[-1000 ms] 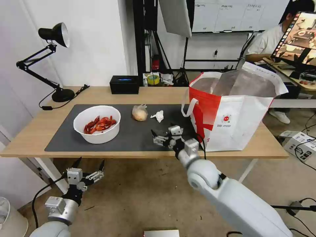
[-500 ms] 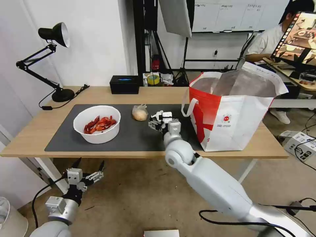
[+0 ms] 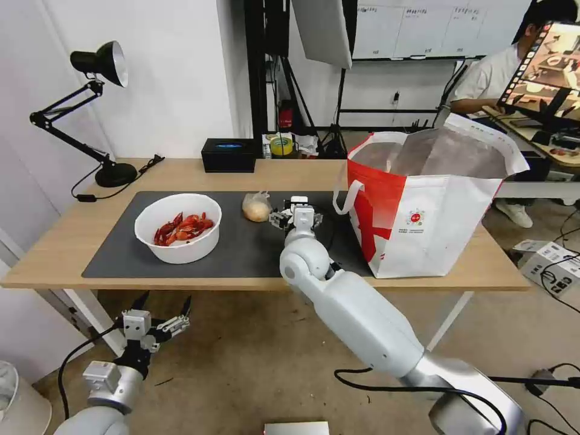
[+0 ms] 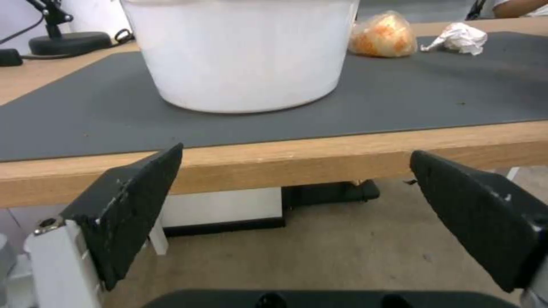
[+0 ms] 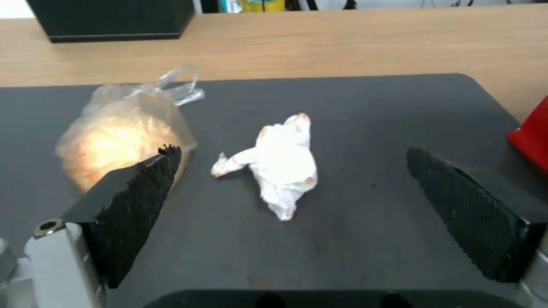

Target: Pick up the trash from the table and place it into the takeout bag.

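the right hand (image 5: 285, 231) hangs just above the dark grey mat (image 3: 121, 254), fingers spread wide with nothing between them, and the crumpled white tissue (image 5: 282, 162) lies in the gap ahead of it. in the head view this hand (image 3: 296, 216) sits over the back right part of the mat, with the small clear bag with the beige lump (image 3: 257, 207) just beside it at 9 o'clock and the takeout bag (image 3: 435, 199) standing open at 3 o'clock, near the table's right end. the step in hand looks like the approach to the tissue. the next move probably calls for a short drop onto the mat and a closing squeeze centred on the tissue, taking care that the finger (image 5: 131, 201) nearest the clear bag does not catch its plastic.

the white bowl of red crayfish shells (image 3: 178, 226) rests on the mat at 9 o'clock, well apart from the tissue and not yet cleared. the left hand (image 3: 158, 320) is parked below the table's front edge, fingers spread and empty.

the table (image 3: 60, 241) is light wood. a black desk lamp (image 3: 99, 63) stands at its far left corner, and a black tissue box (image 3: 228, 155) sits at 12 o'clock along the back edge. behind are a white wall, stands and a whiteboard.
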Robot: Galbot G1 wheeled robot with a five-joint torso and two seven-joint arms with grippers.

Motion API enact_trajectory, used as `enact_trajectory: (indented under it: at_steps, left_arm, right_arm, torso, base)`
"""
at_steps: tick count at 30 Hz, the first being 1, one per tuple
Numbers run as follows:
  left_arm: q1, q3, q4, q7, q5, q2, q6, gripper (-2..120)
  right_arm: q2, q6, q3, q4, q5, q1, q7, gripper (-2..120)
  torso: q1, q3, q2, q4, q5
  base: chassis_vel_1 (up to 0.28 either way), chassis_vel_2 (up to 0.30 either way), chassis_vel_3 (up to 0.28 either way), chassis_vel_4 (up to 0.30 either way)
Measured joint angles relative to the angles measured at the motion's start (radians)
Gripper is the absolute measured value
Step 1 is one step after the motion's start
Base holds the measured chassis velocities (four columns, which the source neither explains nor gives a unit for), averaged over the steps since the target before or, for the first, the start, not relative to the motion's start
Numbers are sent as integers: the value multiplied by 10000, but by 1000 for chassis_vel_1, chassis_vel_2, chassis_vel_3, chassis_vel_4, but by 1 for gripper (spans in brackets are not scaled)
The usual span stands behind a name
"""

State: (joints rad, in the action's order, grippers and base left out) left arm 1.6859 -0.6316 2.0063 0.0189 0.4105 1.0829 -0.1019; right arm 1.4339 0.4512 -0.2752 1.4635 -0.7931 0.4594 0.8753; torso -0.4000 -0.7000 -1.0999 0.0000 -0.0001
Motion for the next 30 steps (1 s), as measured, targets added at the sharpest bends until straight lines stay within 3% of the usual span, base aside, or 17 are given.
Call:
enact_trajectory:
  at_steps: [30]
  left_arm:
    - [-201, 195, -71, 4, 146, -253, -11, 100]
  right_arm:
    - [720, 968, 87, -2499, -389, -1492, -855, 100]
  torso:
    - [1, 0, -1, -1, 1]
  base:
    - [0, 0, 0, 0]
